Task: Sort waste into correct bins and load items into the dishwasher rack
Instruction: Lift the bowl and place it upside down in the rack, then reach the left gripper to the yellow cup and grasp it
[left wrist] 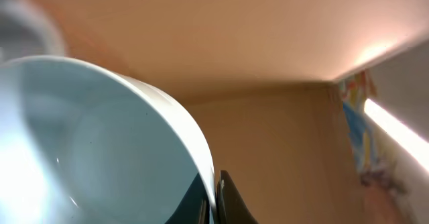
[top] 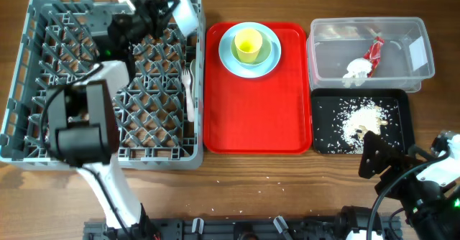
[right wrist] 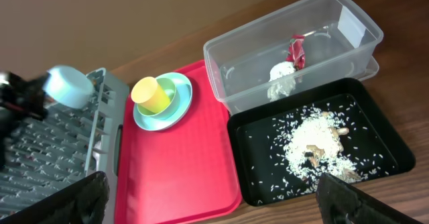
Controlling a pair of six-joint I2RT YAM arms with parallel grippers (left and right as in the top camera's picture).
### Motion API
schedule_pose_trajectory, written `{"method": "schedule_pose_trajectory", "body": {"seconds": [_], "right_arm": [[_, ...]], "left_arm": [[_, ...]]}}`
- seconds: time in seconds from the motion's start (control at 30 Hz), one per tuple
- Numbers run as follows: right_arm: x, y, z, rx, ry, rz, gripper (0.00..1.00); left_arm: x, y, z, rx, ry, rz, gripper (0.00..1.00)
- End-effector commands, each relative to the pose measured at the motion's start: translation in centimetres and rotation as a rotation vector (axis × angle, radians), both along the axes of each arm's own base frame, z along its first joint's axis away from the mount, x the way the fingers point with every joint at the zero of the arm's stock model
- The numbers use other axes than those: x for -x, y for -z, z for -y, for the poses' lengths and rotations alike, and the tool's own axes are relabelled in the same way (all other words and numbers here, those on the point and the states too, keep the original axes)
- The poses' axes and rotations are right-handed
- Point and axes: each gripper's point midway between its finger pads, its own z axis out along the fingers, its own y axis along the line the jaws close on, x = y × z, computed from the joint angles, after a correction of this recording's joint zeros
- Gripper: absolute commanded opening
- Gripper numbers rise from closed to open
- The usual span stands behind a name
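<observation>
My left gripper [top: 167,11] is shut on the rim of the small light-blue bowl [top: 185,11] and holds it over the far edge of the grey dishwasher rack [top: 29,125]. The left wrist view shows the bowl [left wrist: 100,150] pinched between the jaws [left wrist: 216,198]. White plastic cutlery [top: 190,89] lies in the rack's right side. The light-blue plate [top: 231,62] sits on the red tray [top: 251,118] with the yellow cup [top: 248,46] on it. My right gripper [top: 388,161] is open and empty near the table's front right, and its fingers [right wrist: 214,204] frame the right wrist view.
The clear tub [top: 417,71] holds the white napkin [top: 356,69] and the red wrapper [top: 376,49]. The black tray [top: 323,103] holds rice scraps [top: 359,118]. A pale green dish [top: 269,51] sits under the cup.
</observation>
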Motion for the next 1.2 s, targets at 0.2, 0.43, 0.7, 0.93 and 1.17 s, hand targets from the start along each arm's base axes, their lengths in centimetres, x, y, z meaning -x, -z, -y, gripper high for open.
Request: {"method": "schedule_pose_trajectory", "body": {"seconds": [0.2,0.43,0.7,0.93,1.17], "right_arm": [[0.0,-0.2,-0.1,-0.010,-0.002,0.008,1.00],[0.0,-0.2,-0.1,-0.011,-0.001,0.007,1.00],[0.0,-0.2,-0.1,-0.010,-0.001,0.007,1.00],[0.0,-0.2,-0.1,-0.010,-0.002,0.007,1.00],[0.0,-0.2,-0.1,-0.010,-0.001,0.008,1.00]], "left_arm": [[0.3,1.5,-4.8,-0.016,0.062,0.006,0.46],[1.4,1.6,-7.3,-0.041,0.090,0.034,1.00],[3.4,1.7,-9.8,-0.064,0.155,0.059,0.99],[3.8,1.4,-9.9,-0.048,0.175,0.033,0.99],[3.6,-6.1,-9.8,-0.053,0.075,0.121,0.99]]}}
